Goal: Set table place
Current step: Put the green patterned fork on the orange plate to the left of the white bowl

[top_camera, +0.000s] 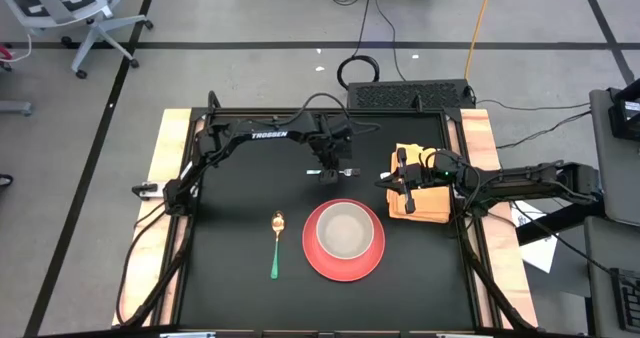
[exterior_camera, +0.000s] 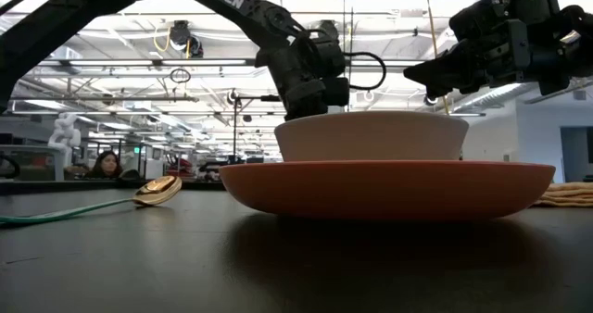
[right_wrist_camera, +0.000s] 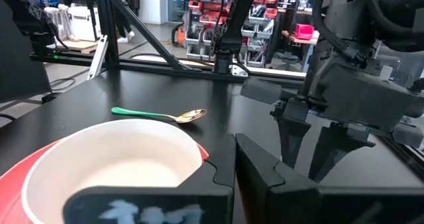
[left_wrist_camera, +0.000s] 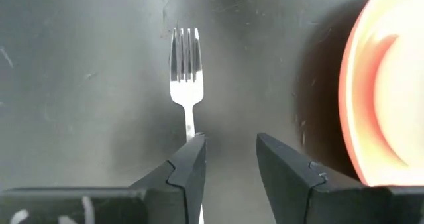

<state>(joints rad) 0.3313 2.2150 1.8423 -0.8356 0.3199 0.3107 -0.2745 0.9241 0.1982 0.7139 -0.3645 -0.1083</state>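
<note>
A silver fork (left_wrist_camera: 185, 65) lies flat on the black table (top_camera: 230, 278), just beyond the red plate (top_camera: 312, 253) that carries a white bowl (top_camera: 345, 228). My left gripper (left_wrist_camera: 228, 164) hovers over the fork's handle, fingers open and pointing down; it also shows in the right wrist view (right_wrist_camera: 311, 158). A spoon with a green handle (top_camera: 277, 240) lies on the table to the left of the plate. My right gripper (top_camera: 398, 181) is shut and empty above an orange napkin (top_camera: 430, 206) to the right of the plate. My left gripper stands open over the fork's handle (left_wrist_camera: 189, 128), which runs out of sight behind one finger (left_wrist_camera: 189, 168). I cannot tell whether that finger touches it. The fork lies flat on the table with its tines pointing away from the fingers.
A black box (top_camera: 410, 95) and cables sit at the table's far edge. The plate and bowl (exterior_camera: 371, 137) fill the middle of the near half. Bare black tabletop shows at the near left (top_camera: 230, 298) and near right.
</note>
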